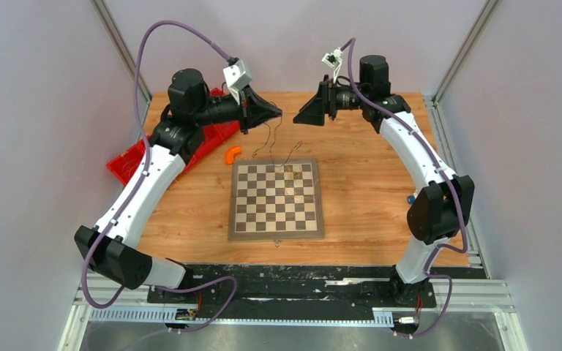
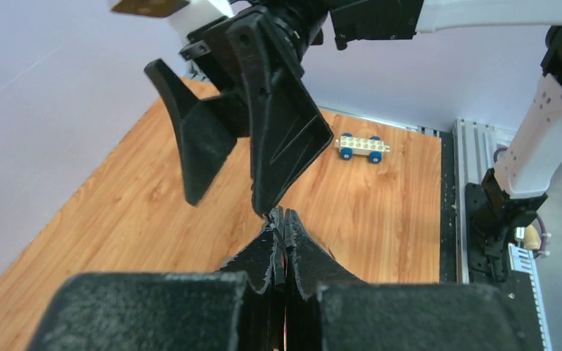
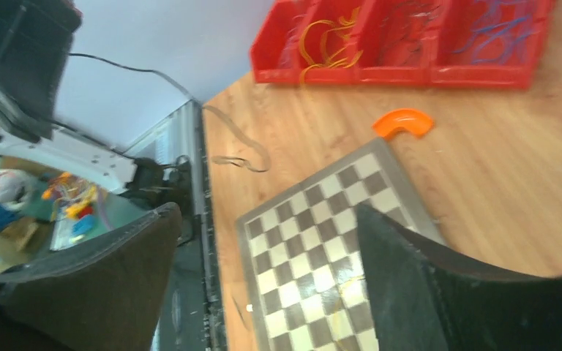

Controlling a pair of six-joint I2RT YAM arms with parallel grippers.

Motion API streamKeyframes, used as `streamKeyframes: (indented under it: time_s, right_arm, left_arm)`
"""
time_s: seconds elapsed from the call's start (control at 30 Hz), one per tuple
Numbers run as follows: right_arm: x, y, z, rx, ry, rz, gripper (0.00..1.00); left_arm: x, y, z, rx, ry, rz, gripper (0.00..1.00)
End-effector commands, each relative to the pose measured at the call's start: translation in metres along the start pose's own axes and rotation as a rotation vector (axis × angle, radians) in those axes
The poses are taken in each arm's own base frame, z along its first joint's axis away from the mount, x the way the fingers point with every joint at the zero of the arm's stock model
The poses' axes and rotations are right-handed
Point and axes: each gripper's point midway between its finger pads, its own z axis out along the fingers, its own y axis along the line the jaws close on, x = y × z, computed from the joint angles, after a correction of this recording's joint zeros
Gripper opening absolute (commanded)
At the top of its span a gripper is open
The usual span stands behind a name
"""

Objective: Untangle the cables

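Note:
Thin dark cables (image 1: 270, 140) hang from my left gripper (image 1: 277, 113) down to the chessboard (image 1: 276, 219), where a yellow wire (image 1: 290, 172) lies near its far edge. In the left wrist view my left gripper (image 2: 284, 214) is shut on a thin black cable (image 2: 279, 220), with an orange strand between the fingers. My right gripper (image 1: 297, 117) is open and empty, facing the left one tip to tip above the table. It also shows in the left wrist view (image 2: 228, 205). In the right wrist view my right gripper (image 3: 267, 212) frames the chessboard (image 3: 300, 234) and the yellow wire (image 3: 351, 281).
A red bin (image 3: 380, 73) at the far left holds yellow, dark and purple-blue cables in separate compartments; it also shows in the top view (image 1: 128, 167). An orange curved piece (image 1: 232, 153) lies beside the board. A small white toy car with blue wheels (image 2: 362, 146) sits at the right.

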Motion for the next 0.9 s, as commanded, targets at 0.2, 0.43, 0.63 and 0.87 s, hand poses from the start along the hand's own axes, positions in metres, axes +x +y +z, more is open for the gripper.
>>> streamKeyframes:
  time_s: [0.2, 0.43, 0.63, 0.87]
  right_arm:
    - [-0.086, 0.039, -0.053, 0.177, -0.162, -0.630, 1.00]
    - [-0.063, 0.063, 0.003, 0.142, -0.152, -0.805, 1.00]
    - [-0.053, 0.055, 0.013, 0.146, -0.273, -0.862, 1.00]
    - [-0.039, 0.057, 0.050, 0.111, -0.347, -0.836, 1.00]
  left_arm:
    - [-0.019, 0.028, -0.001, -0.069, -0.060, -0.259, 0.00]
    - [-0.036, 0.033, 0.008, -0.029, -0.123, -0.485, 0.00]
    - [-0.057, 0.023, 0.010, 0.087, -0.180, -0.527, 0.00]
    - [-0.072, 0.016, 0.010, 0.158, -0.227, -0.543, 0.00]
